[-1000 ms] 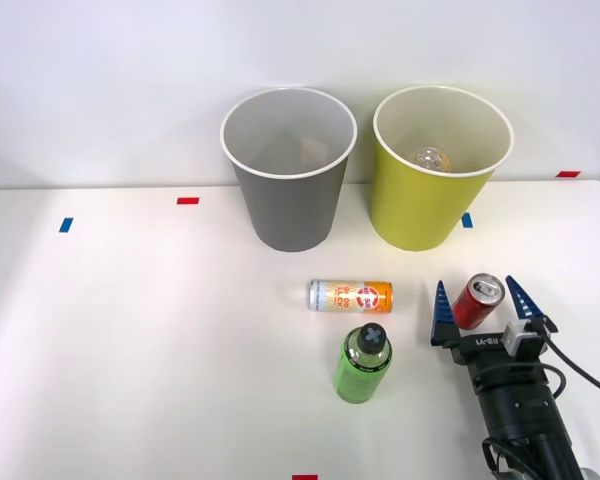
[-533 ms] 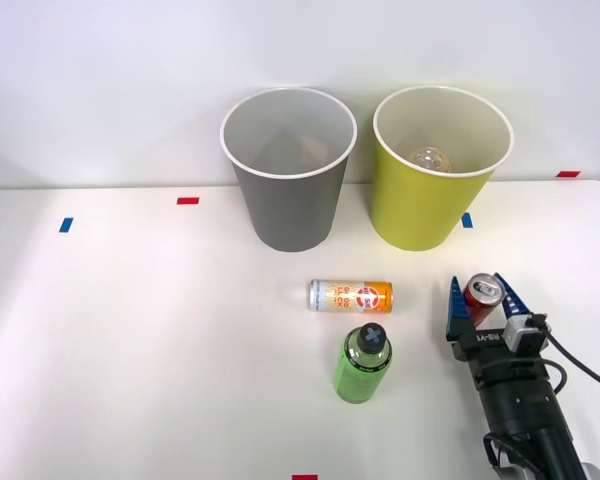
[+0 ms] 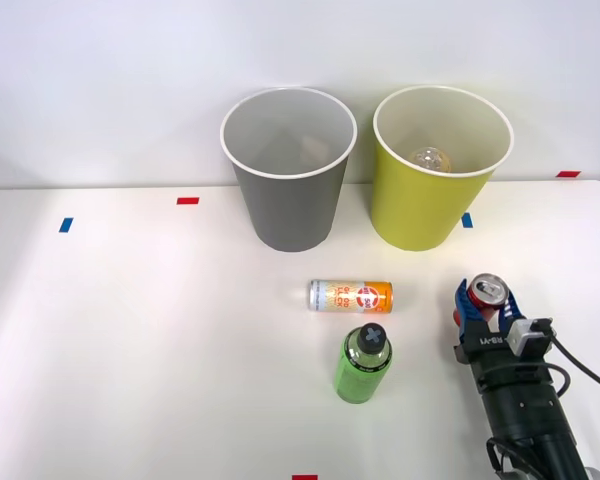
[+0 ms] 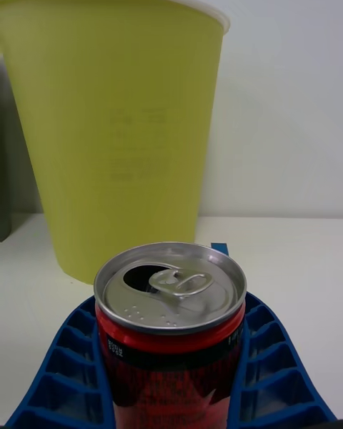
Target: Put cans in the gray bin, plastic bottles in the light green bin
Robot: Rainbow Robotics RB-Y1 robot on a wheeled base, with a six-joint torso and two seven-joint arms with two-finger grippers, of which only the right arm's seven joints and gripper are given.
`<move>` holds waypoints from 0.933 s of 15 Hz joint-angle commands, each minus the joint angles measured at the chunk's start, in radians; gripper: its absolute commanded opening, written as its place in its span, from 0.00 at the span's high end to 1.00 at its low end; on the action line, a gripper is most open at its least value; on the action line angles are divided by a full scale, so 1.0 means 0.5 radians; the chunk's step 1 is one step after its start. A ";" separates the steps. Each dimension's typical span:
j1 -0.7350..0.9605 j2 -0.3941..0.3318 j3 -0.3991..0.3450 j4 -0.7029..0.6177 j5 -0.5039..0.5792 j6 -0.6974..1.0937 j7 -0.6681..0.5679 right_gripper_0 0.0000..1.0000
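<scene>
Red can (image 3: 486, 296) sits upright between the two blue ribbed fingers (image 3: 464, 307) of the right claw (image 3: 484, 309), near the worktop's right edge; claw closed in on the can, pads pressing both sides of it, so it grips the can; in the wrist view the red can (image 4: 171, 332) stands straight between the fingers (image 4: 64, 372), silver top with pull tab and open mouth showing, black band with small white print under the rim.

Silver-and-orange can (image 3: 350, 295) lies on its side mid-worktop, well left of the claw; green bottle (image 3: 363, 363) with black screw cap stands just in front of it, slightly tilted; both apart from the claw.

Gray bin (image 3: 288, 190) and light green bin (image 3: 420, 205) stand side by side at the back, both round, tapered, white-rimmed, smooth plastic; front view shows a clear rounded object (image 3: 431, 159) inside the light green bin; wrist view shows the light green bin (image 4: 114, 129) from the side, directly beyond the can, faint embossed marks on its wall.

Worktop (image 3: 140, 350) white, matte, with small red and blue tape marks.
</scene>
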 commanded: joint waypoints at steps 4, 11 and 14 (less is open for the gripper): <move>0.393 -0.215 0.180 -0.872 -0.038 0.482 -0.072 0.87; 0.359 -0.424 0.226 -1.264 -0.056 0.694 -0.363 1.00; 0.184 -0.519 0.254 -1.301 -0.053 0.700 -0.517 1.00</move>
